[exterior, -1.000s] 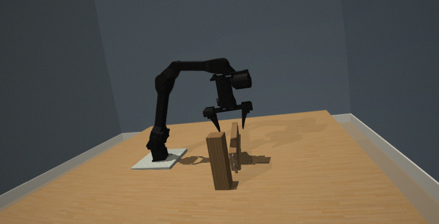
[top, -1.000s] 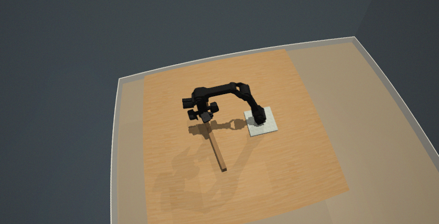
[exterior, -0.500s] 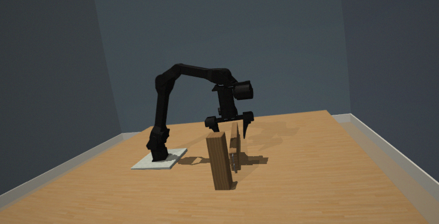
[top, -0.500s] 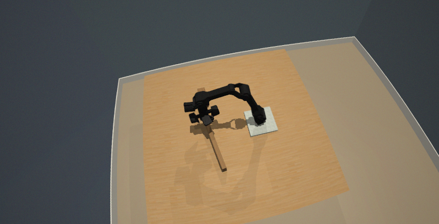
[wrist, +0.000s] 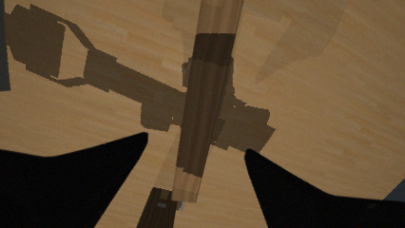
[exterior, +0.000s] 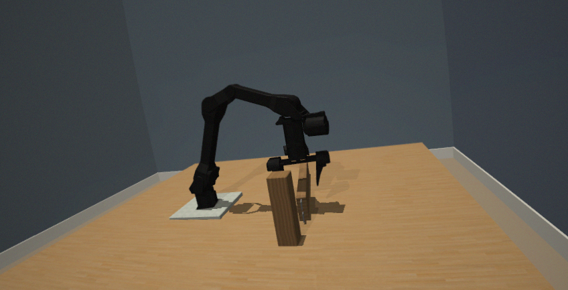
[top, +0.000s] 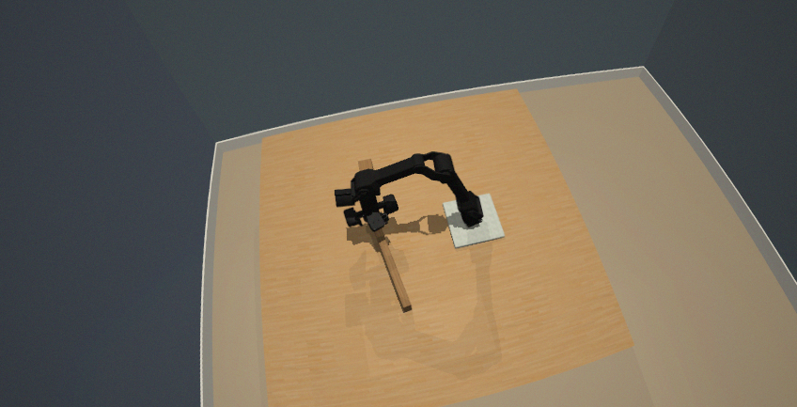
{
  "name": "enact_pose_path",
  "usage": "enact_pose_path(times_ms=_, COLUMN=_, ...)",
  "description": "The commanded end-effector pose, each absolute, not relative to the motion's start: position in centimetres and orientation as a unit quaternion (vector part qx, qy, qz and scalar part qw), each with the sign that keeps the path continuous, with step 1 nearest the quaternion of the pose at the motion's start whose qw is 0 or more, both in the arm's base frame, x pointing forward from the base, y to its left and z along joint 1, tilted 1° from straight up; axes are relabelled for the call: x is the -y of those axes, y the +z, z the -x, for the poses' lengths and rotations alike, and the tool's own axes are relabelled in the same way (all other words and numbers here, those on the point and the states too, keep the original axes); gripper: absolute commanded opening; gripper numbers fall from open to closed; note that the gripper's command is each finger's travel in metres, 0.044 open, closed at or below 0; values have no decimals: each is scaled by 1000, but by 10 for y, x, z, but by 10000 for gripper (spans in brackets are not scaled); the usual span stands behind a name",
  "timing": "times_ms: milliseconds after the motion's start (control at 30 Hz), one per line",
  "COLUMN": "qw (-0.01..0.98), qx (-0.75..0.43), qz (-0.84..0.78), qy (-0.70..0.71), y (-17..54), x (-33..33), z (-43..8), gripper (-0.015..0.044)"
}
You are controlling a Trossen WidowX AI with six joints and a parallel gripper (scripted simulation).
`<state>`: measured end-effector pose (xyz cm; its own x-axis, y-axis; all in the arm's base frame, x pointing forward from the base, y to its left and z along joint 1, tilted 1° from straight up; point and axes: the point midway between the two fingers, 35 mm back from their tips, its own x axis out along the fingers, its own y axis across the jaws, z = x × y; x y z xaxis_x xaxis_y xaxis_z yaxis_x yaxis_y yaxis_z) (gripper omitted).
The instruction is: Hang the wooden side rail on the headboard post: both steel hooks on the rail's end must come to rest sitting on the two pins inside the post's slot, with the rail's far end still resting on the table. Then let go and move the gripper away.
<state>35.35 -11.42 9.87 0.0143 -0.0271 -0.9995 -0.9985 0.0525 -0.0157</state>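
One wooden rail (top: 395, 274) (exterior: 304, 183) (wrist: 205, 95) rests on the tabletop (top: 313, 290) (exterior: 398, 223) (wrist: 95, 123). From the top we log it slanting from beneath the arm (top: 399, 169) (exterior: 254, 95), near the middle of the frame, down to its lower end at bottom centre. Exterior view: the post (top: 364, 164) (exterior: 283, 209) (wrist: 157, 216) stands upright just below centre, with the rail's near end behind it and a little to its right. Thin steel hooks (exterior: 303, 211) (wrist: 182, 205) show on that end, outside the post; we cannot separate the two clearly. Rail unhung.

Gripper (top: 371, 211) (exterior: 298, 177) (wrist: 198, 145) released, fingers spread wide, nothing grasped. We note it pointing down above the rail. In the wrist view one dark finger comes in from lower left, the other from lower right, the rail passing between them in the picture, touching neither that we can see. The post pokes in at the bottom edge, left of the rail's end, a small grey fitting (wrist: 162, 205) on it. Arm's foot on a pale square plate (top: 494, 229) (exterior: 231, 199), right of centre from the top.
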Motion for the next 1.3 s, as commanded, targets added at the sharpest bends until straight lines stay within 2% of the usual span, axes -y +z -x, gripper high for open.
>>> enact_pose_path(times_ms=0, qw=509, qx=-515, qz=494, qy=481, y=88, x=113, z=-352, gripper=440)
enact_pose_path(times_ms=1033, qw=509, qx=-515, qz=494, qy=481, y=46, x=113, z=-350, gripper=440)
enact_pose_path(times_ms=1267, qw=509, qx=-515, qz=494, qy=481, y=46, x=113, z=-350, gripper=256)
